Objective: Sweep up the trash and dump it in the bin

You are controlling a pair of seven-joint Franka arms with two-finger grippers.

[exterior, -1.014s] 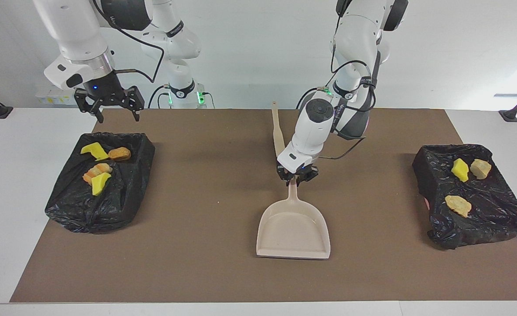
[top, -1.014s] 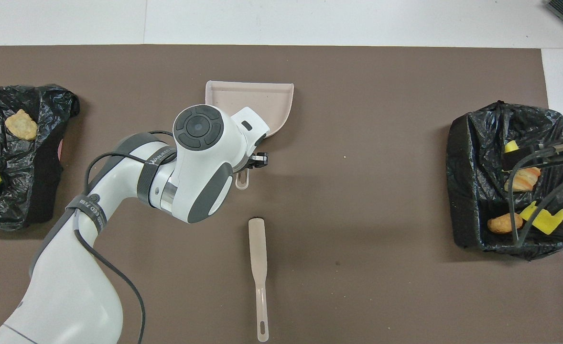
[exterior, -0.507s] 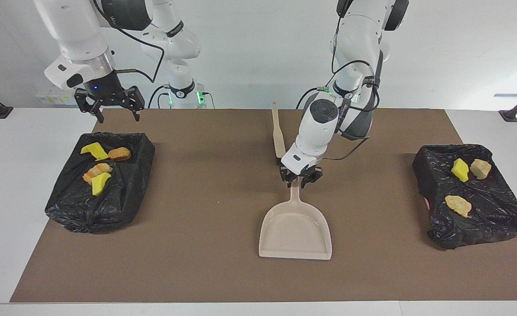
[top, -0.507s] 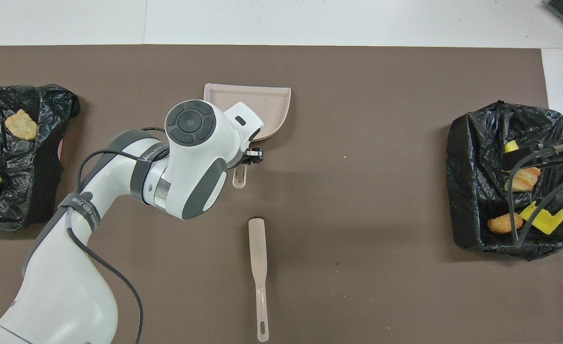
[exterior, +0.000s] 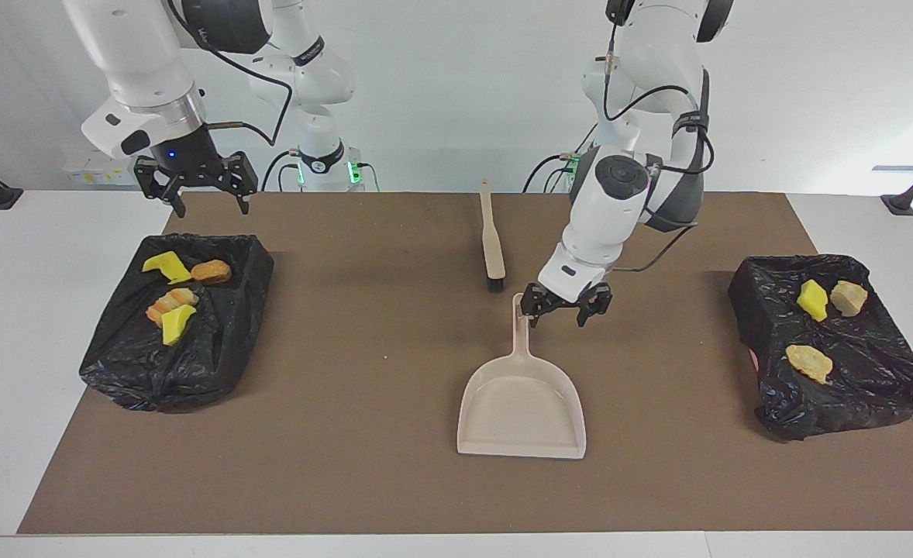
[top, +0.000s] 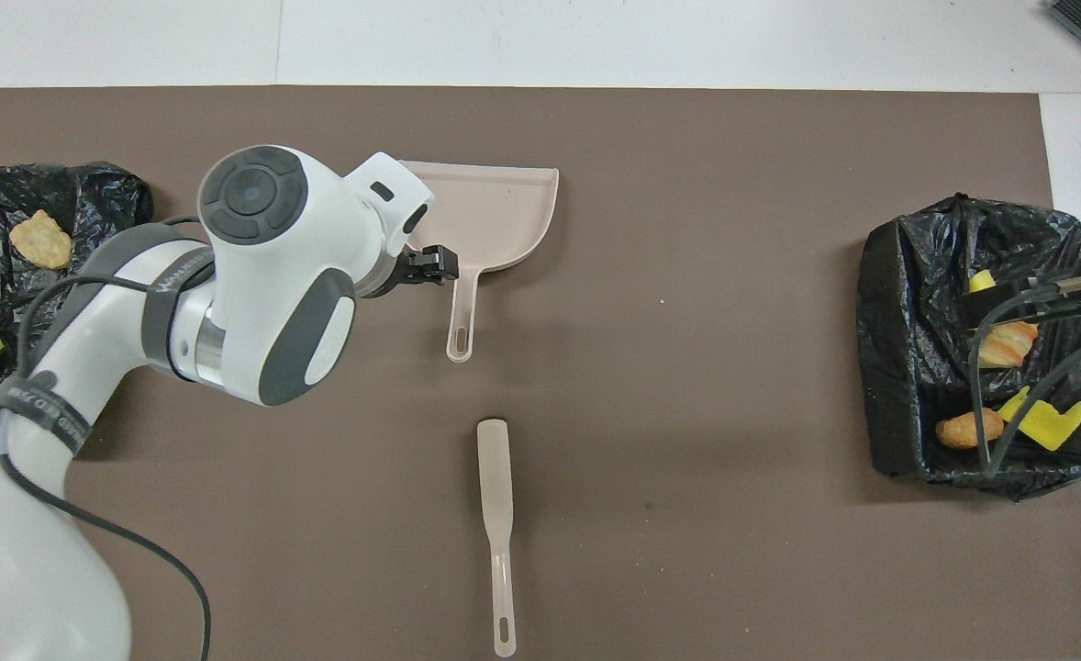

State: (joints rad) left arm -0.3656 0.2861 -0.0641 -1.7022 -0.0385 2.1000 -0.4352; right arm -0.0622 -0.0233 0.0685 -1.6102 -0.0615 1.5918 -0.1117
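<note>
All the trash in view lies in two black-bagged bins. The bin (exterior: pixel 193 356) at the right arm's end holds yellow sponge chunks (exterior: pixel 167 266) and brown bread pieces (exterior: pixel 211 271). The bin (exterior: pixel 867 387) at the left arm's end holds one yellow chunk (exterior: pixel 811 300) and two bread pieces (exterior: pixel 809 362). The beige dustpan (exterior: pixel 522 407) lies flat mid-table, handle toward the robots. My left gripper (exterior: pixel 556 316) hangs open just beside that handle, toward the left arm's end, holding nothing. My right gripper (exterior: pixel 193 186) waits open above the near rim of its bin.
The beige brush (exterior: pixel 492 242) lies on the brown mat (exterior: pixel 348 434) between the dustpan's handle and the robots, bristle end toward the dustpan. In the overhead view the brush (top: pixel 496 496) and the dustpan (top: pixel 504 207) are apart.
My left gripper has opened and let go of the dustpan's handle, then lifted and drawn away toward the left arm's end. The dustpan stays flat on the mat. The right arm barely moved.
</note>
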